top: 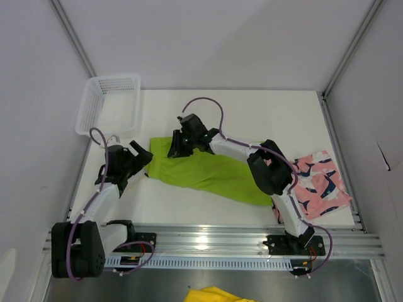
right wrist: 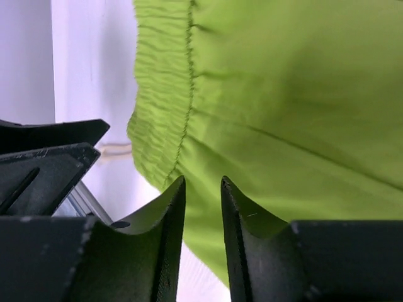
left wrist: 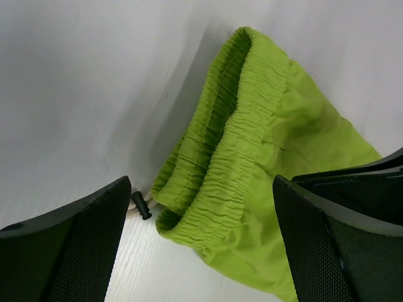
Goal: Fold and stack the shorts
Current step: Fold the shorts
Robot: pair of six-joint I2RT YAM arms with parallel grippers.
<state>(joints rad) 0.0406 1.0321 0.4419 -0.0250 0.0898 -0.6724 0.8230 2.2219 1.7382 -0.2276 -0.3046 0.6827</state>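
The left end effector point(top: 141, 154) is held wide open. In the left wrist view its two fingers point(left wrist: 82, 251) are spread to either side of the gathered waistband of the lime green shorts point(left wrist: 252, 157), and no contact with the cloth is seen. A pale drawstring with a black tip point(left wrist: 141, 206) lies on the surface beside the waistband. The right end effector point(top: 176, 148) is drawn narrow, with only a slit left between its fingertips point(right wrist: 170, 201). Green fabric is seen through that slit, but it cannot be told whether any cloth is pinched.

Nearest the camera in the top view, a scrap of yellow cloth point(top: 217, 294) is seen at the bottom edge, below a metal rail point(top: 252, 239) to which both arm bases are bolted. Beyond the rail the white surface point(top: 264, 113) is spread. The green shorts lie across its middle, crumpled and slanting from the left end effector toward the right arm. The pink shorts point(top: 318, 182) with a navy-and-white print lie flat near the right edge, partly hidden by the right arm and apart from the green pair. At the far left corner a white mesh basket point(top: 85, 116) overhangs the surface edge. The space is enclosed by plain pale walls point(top: 220, 38) framed with metal posts.
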